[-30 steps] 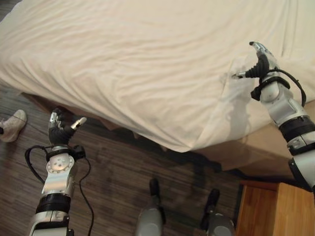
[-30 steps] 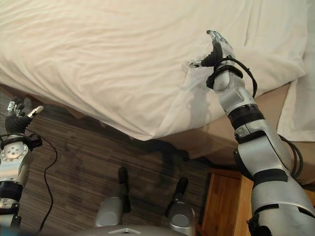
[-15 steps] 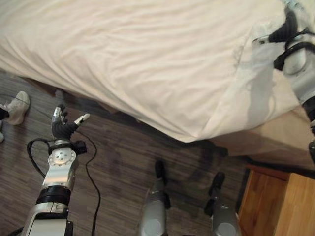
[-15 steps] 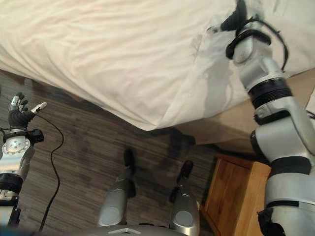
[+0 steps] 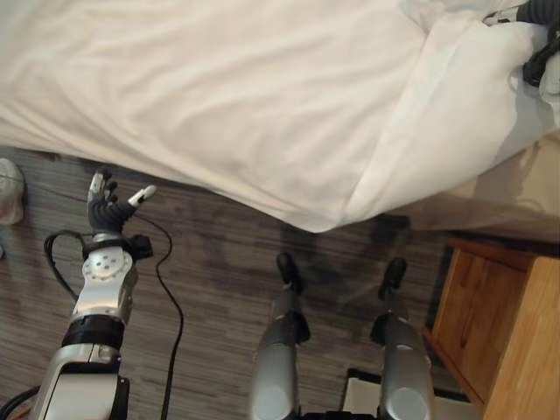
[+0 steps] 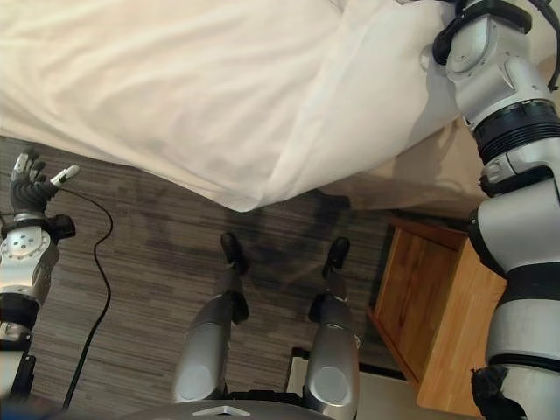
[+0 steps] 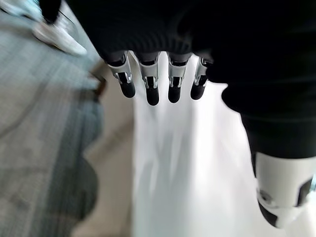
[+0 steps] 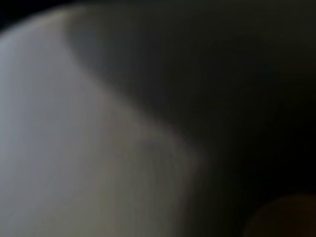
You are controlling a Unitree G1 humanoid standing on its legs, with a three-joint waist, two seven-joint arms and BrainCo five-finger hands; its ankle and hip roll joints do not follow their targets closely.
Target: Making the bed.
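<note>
A white duvet (image 5: 245, 105) lies rumpled over the bed, and its near corner (image 5: 325, 223) hangs over the bed's side towards the floor. My right hand (image 5: 535, 10) is at the far right of the bed, resting against the duvet where the cloth bunches into folds (image 5: 429, 17); its wrist view has white cloth (image 8: 59, 138) pressed close in front of it. My left hand (image 5: 105, 206) is held up over the floor beside the bed, apart from the duvet. Its fingers (image 7: 150, 84) are straight and spread with nothing in them.
A wooden bedside cabinet (image 5: 516, 341) stands at the lower right, close to the bed's beige base (image 5: 490, 197). A person's white shoe (image 5: 9, 188) is on the dark wood-grain floor (image 5: 210, 289) at the far left.
The camera has tipped down and shifted. My right hand has moved further up the bed to the view's top edge, and the duvet bunches there. My left hand has moved lower.
</note>
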